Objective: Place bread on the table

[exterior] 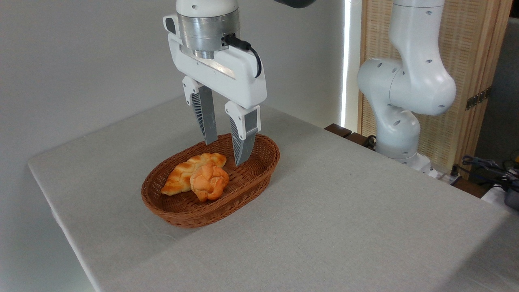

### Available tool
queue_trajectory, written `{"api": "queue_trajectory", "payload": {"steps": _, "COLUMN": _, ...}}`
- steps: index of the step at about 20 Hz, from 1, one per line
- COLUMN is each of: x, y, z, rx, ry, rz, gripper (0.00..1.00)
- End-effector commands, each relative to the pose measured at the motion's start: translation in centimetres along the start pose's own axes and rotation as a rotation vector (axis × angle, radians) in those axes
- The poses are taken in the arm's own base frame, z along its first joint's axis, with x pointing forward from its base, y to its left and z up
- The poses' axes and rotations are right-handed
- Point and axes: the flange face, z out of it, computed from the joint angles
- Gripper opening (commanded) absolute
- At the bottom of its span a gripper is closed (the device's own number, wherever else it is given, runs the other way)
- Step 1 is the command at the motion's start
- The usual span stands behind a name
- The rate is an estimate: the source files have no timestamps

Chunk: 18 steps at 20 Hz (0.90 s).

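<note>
End effector (226,153) hangs upper-centre of frame, fingers pointing down, spread apart w/ nothing between them. Tips sit over the far end of the wicker basket (259,162), well above rim level; neither tip touches the weave.

Knotted bun (209,181), deep orange and lumpy, lies inside the basket, a bit left of basket centre, resting against the braided loaf (187,172), which is paler, longer, and runs diagonally behind and left of it. Both sit below and left of the finger tips, not between them.

Basket is left of frame centre on the worktop (344,219), grey woven cloth. Near rim lower left, far rim under the fingers. Open cloth all round: wide bare stretch to the right and lower right of the basket, narrower strip to the left before the worktop's left edge, which runs diagonally from mid-left down to the bottom of frame. Far edge runs from mid-left up behind the end effector, then down toward the right.

Arm base (401,121) stands upper right, past the far edge, well apart from the basket. Cables (486,164) at right edge of frame.
</note>
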Motion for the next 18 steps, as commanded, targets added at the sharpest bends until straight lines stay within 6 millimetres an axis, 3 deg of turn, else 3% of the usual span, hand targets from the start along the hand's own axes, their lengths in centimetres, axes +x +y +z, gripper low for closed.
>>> {"api": "queue_trajectory", "payload": {"steps": 1, "x": 0.1, "y": 0.3, "z": -0.5, "rx": -0.020, "ry": -0.002, "rz": -0.011, "gripper": 1.00}}
{"api": "queue_trajectory", "payload": {"steps": 10, "x": 0.3, "y": 0.7, "z": -0.4, "rx": -0.023, "ry": -0.007, "rz": -0.005, "gripper": 1.00}}
{"api": "queue_trajectory", "payload": {"steps": 18, "x": 0.6, "y": 0.5, "z": 1.2, "rx": -0.056, "ry": -0.044, "rz": -0.004, "gripper": 1.00}}
